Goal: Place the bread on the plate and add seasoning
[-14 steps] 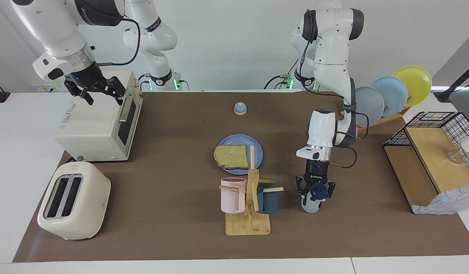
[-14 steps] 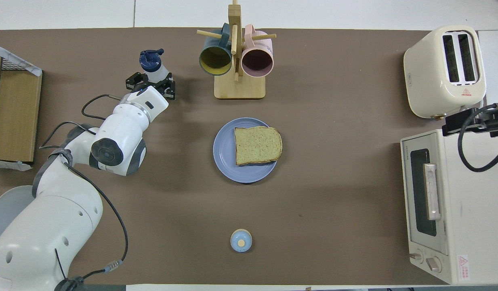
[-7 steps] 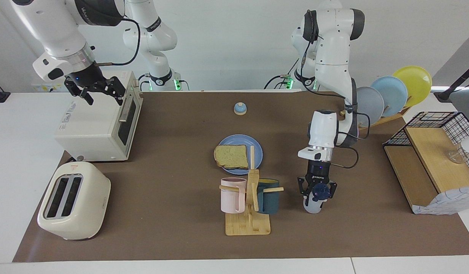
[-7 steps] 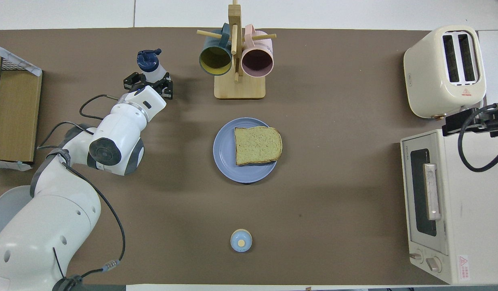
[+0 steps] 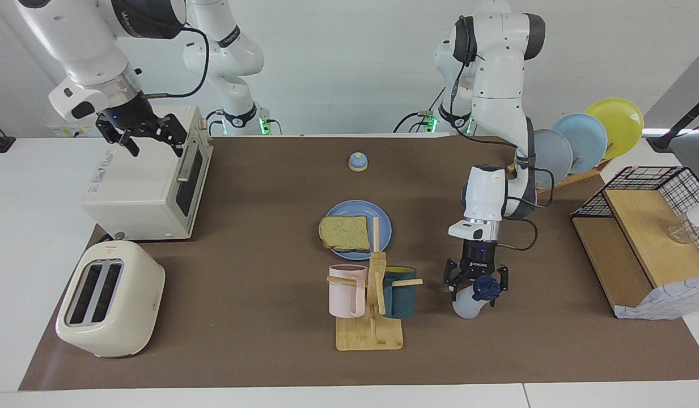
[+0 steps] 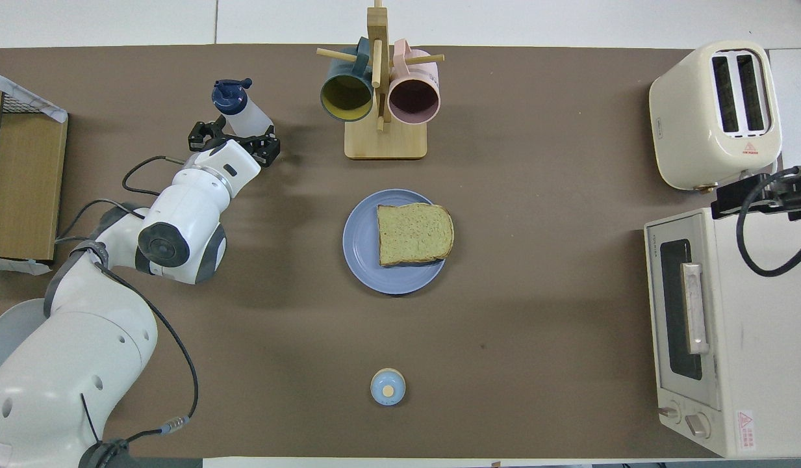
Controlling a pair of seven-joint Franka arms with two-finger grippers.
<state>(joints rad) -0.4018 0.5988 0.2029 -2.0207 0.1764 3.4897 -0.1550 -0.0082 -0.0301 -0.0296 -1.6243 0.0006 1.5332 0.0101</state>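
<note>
The bread point(image 5: 344, 233) lies flat on the blue plate point(image 5: 384, 222) in the middle of the table; both also show in the overhead view, bread point(image 6: 414, 234) on plate point(image 6: 361, 250). The seasoning bottle point(image 5: 467, 306) stands beside the mug rack toward the left arm's end, upright, with its navy cap on top. It also shows in the overhead view point(image 6: 252, 118). My left gripper point(image 5: 476, 286) is open, its fingers down on either side of the bottle. My right gripper point(image 5: 153, 144) waits open above the toaster oven.
A wooden mug rack point(image 5: 372, 317) with a pink and a teal mug stands beside the bottle. A toaster point(image 5: 111, 297) and toaster oven point(image 5: 145, 187) sit at the right arm's end. A bell point(image 5: 358, 162), plate rack point(image 5: 587, 139) and wooden shelf point(image 5: 638, 243) are also here.
The bottle has straightened from a slight tilt to upright. My left gripper has shifted slightly toward the left arm's end and its fingers stand wider. The right arm has not moved.
</note>
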